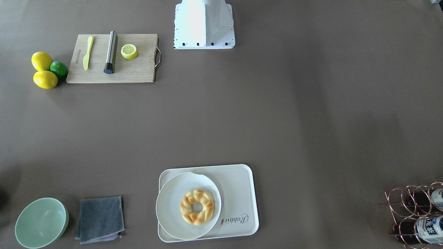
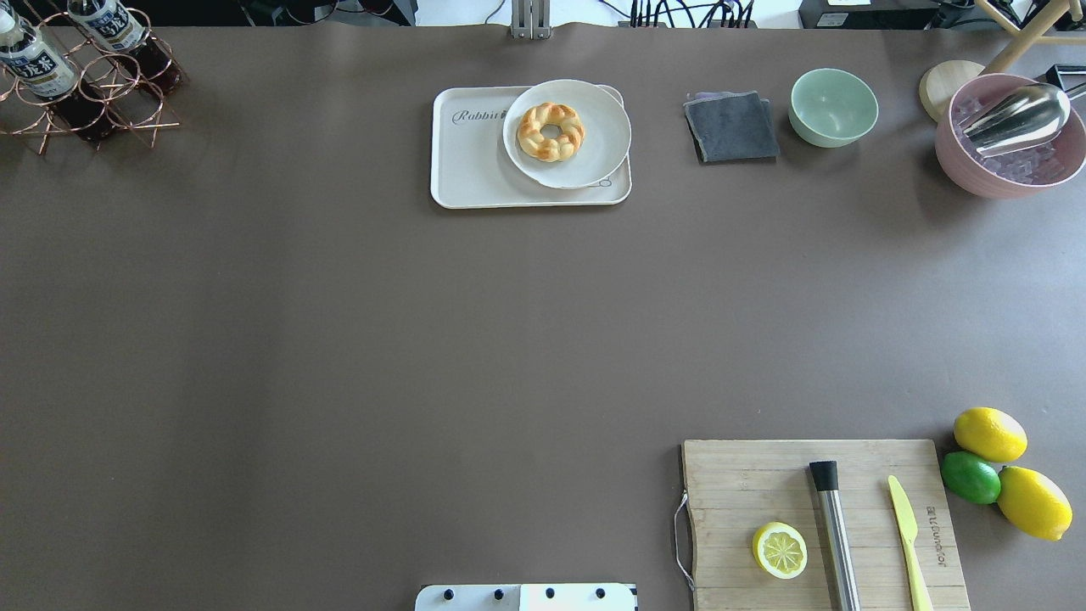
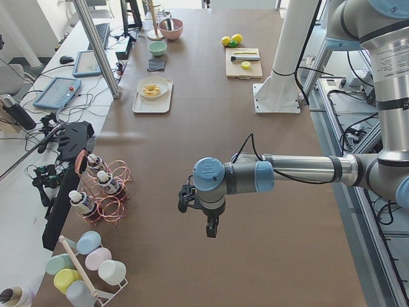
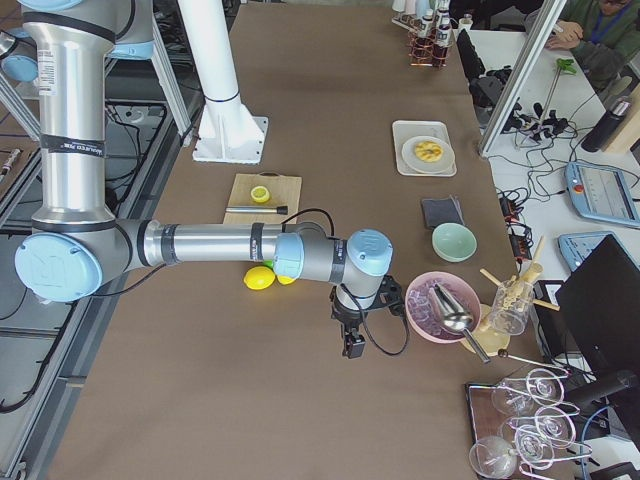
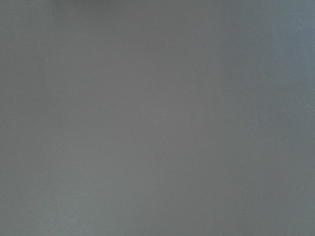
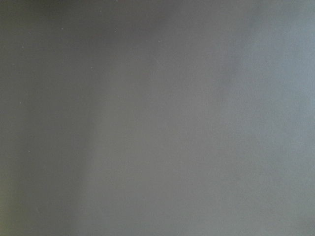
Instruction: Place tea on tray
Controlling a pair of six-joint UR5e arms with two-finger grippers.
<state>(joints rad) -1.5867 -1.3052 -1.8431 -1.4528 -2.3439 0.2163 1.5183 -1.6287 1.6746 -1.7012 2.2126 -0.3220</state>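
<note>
At the table's left end, the left gripper point(image 3: 211, 228) hangs fingers-down above bare brown tabletop. It shows only in the side view, so I cannot tell how far its jaws are parted; nothing is seen in them. The left wrist camera shows only plain brown surface.

In the far left corner stands a copper wire rack point(image 2: 102, 129) holding the small clear plastic tea bottles point(image 2: 38, 75), which have dark reddish-brown liquid, white caps and printed labels. They lean in the rack's rings, well apart from the tray.

At the middle of the far edge lies the cream-white rectangular plastic tray point(image 2: 475, 165) with grey "Rabbit" script. A round white plate point(image 2: 596, 144) fills its right part and carries a braided golden doughnut point(image 2: 551, 131). The tray's left part is bare.

Further right are a folded grey cloth point(image 2: 731, 127), a pale green bowl point(image 2: 833, 106), and a pink bowl point(image 2: 976, 165) of ice with a metal scoop point(image 2: 1022, 114) in it.

On the near right, a wooden cutting board point(image 2: 747, 484) bears a lemon half point(image 2: 780, 550), a steel cylinder point(image 2: 836, 543) and a yellow plastic knife point(image 2: 906, 535). Just beside its right edge lie two lemons point(image 2: 989, 434) with a green lime point(image 2: 971, 477) between them.

The right gripper point(image 4: 352, 347) points down over bare table near the pink bowl. Whether it is parted or closed I cannot tell.
</note>
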